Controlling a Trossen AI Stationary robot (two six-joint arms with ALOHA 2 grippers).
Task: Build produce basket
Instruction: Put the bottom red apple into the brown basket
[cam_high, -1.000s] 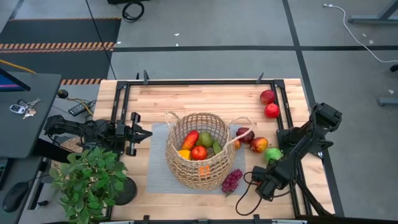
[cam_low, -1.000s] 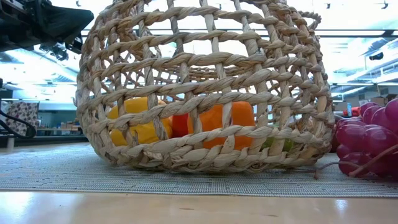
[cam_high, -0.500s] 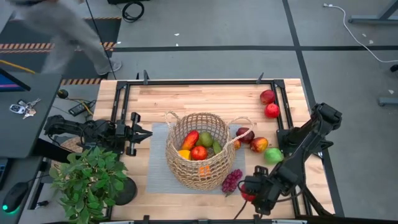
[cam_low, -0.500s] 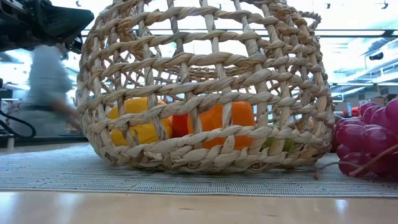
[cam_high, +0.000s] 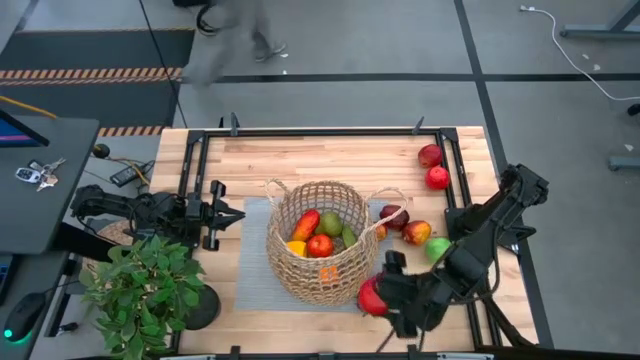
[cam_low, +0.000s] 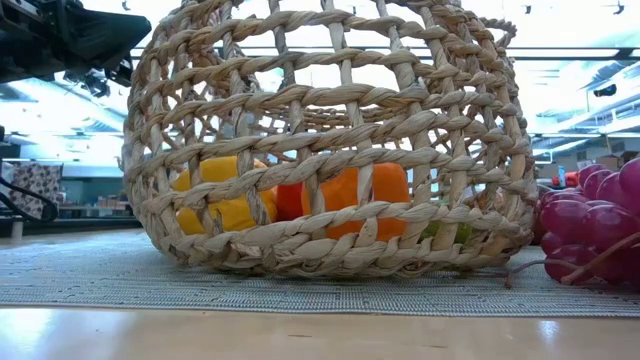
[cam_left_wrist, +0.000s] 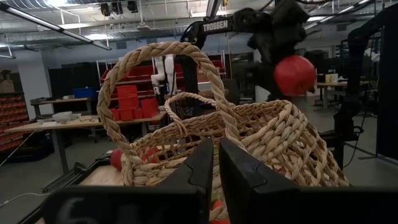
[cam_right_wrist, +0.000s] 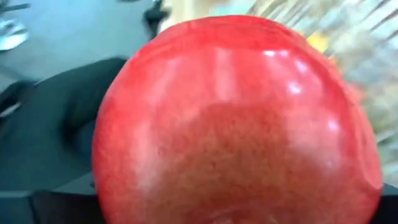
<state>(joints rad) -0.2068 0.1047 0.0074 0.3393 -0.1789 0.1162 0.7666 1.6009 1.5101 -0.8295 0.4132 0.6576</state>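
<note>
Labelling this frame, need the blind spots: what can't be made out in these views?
- Right wrist view: the glossy red toy apple fills the picture; the right gripper fingers are hidden.
- High view: purple toy grapes covered by that arm.
- Low view: the round tan wicker basket weave screens its fruit.

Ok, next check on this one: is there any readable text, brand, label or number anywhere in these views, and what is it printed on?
"TROSSEN": white letters on the dark right arm carrying the red apple, read in the left wrist view.
Red storage bins on the shelves behind the basket: any labels are too small to read.
High, low and right wrist views: no readable text.
</note>
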